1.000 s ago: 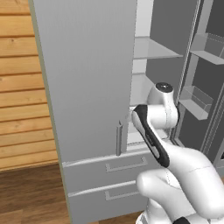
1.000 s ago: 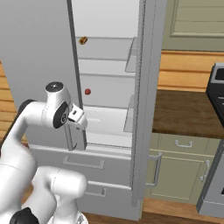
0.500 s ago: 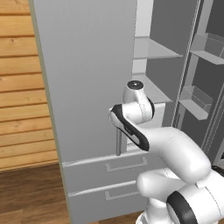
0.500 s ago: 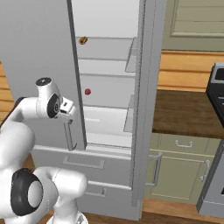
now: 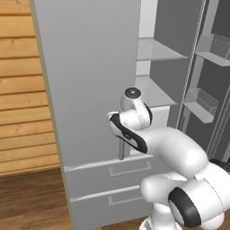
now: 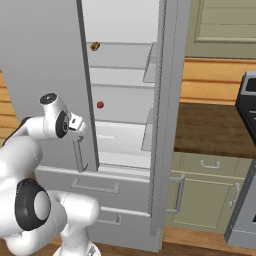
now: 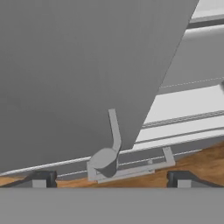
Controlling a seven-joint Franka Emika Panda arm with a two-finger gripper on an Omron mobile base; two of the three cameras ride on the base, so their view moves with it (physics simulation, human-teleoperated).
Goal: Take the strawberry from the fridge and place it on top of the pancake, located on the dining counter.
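The fridge (image 5: 90,67) stands with only its right upper door swung out. Inside it, the strawberry (image 6: 100,104) lies as a tiny dark-red berry on a middle shelf. My gripper (image 6: 80,131) hovers at the outer face of the left door (image 6: 45,50), just above that door's vertical bar handle (image 6: 79,155). In the hand view my gripper (image 7: 111,179) is open with nothing between its tips, and the bar handle (image 7: 114,131) sits ahead of it, apart. The pancake and the dining counter are out of view.
A small brown-orange item (image 6: 94,46) sits on an upper shelf. The right door (image 5: 202,105) carries clear bins. Two drawers (image 5: 112,170) lie below. A wall counter with green cabinets (image 6: 210,130) and a stove (image 6: 247,150) stand to the right, a wooden wall (image 5: 22,90) to the left.
The arm has swung left, from in front of the fridge's opening to the outer face of the left door. The doors and the strawberry have not moved, and the gripper stays open.
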